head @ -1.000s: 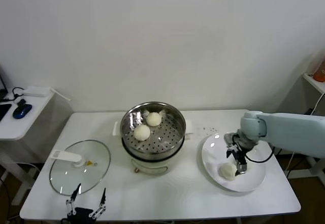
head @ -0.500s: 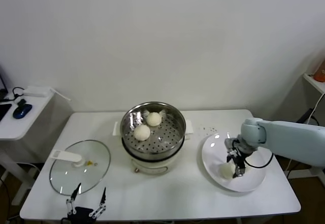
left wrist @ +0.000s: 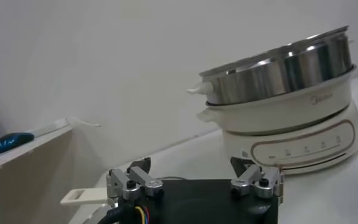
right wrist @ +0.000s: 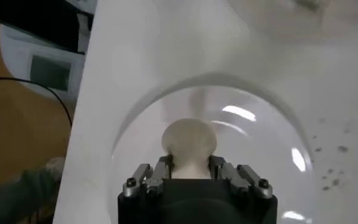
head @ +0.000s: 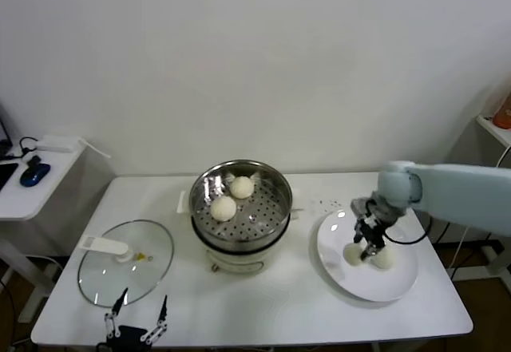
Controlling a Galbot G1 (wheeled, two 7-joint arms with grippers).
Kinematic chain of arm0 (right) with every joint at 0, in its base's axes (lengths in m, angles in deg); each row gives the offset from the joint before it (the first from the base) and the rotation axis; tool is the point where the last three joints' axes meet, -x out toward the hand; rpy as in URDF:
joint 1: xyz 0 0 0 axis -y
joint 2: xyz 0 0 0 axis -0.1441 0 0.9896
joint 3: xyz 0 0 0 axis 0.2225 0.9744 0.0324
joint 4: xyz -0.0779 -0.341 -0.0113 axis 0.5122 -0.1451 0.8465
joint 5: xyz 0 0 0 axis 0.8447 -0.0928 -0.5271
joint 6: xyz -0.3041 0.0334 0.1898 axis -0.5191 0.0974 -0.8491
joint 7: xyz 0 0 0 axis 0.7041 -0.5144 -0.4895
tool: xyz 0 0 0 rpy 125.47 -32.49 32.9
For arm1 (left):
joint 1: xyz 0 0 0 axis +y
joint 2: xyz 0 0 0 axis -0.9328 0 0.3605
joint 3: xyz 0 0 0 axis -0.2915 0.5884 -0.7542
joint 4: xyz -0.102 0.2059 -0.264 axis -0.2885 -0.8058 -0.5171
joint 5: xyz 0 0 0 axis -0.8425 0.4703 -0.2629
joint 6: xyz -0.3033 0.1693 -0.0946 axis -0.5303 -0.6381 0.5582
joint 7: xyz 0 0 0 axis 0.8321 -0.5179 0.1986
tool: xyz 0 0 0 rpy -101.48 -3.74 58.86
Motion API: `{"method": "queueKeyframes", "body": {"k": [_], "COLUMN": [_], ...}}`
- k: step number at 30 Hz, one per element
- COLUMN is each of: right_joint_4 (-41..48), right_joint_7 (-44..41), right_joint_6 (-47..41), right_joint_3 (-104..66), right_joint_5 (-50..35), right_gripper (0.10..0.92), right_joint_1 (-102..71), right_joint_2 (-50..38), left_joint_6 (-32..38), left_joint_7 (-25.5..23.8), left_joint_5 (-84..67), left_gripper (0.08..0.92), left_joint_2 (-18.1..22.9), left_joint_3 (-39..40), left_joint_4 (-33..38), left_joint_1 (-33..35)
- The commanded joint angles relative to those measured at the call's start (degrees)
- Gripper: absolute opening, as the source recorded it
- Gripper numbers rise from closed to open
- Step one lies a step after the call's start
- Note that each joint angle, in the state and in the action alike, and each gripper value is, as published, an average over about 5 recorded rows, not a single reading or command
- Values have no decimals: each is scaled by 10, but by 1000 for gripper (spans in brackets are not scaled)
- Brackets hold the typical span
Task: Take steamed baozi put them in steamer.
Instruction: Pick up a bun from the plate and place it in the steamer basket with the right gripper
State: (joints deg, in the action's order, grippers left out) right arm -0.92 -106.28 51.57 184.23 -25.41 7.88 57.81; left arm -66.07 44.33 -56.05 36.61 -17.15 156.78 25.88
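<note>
A: Where are the baozi sitting?

B: Two are lying in the steamer [head: 242, 200], one [head: 241, 187] at about twelve o'clock of the basket floor, the other [head: 223, 207] at about eight. Two more are over the plate [head: 351, 280] at three o'clock from the steamer. The right gripper [head: 369, 247] is pinching one bun [head: 354, 254] narrowly between its fingers; the other [head: 383, 259] is lying just beside it.

A: How is a bun likely behaving in that grip?

B: Judging by looks, it is light, soft and smooth, so it is probably denting easily. Taking it across the widest part of its round sides, with gentle pressure, seems safest.

A: What is the right wrist view giving us?

B: It is showing the bun [right wrist: 189, 141] wedged between the fingers [right wrist: 162, 168], which the head view is only hinting at. The head view alone is showing the steamer's contents and the lid [head: 126, 261] at nine o'clock.

A: And the left gripper [left wrist: 194, 179]?

B: It is waiting with jaws wide, holding nothing, near the table edge by the lid.
</note>
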Motion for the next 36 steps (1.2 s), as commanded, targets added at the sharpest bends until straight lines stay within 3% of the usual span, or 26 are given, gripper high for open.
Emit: {"method": "queueKeyframes", "body": {"k": [1,17,26,36], "right_joint_4": [-69,-24,34,109], "right_joint_7": [-64,-36,-7,8], "right_joint_6": [135,284,273,257], "right_joint_3": [58,-116,-161,-170], "right_joint_5": [-50,130,213,222], "right_gripper": [470,472,472,475], "right_joint_1": [244,138,-7,-104], "right_joint_2": [63,247,309,340], "left_joint_6": [3,8,8,7], "left_joint_7": [0,7,7,7], "left_joint_5": [4,4,4,0], "left_gripper": [823,823,823,823], "left_joint_2": [-2,-7,-7,-8], "left_joint_3": [4,1,1,-7], "left_joint_4": [-5,-6,-1,-4], "left_joint_1": [0,6,8,7]}}
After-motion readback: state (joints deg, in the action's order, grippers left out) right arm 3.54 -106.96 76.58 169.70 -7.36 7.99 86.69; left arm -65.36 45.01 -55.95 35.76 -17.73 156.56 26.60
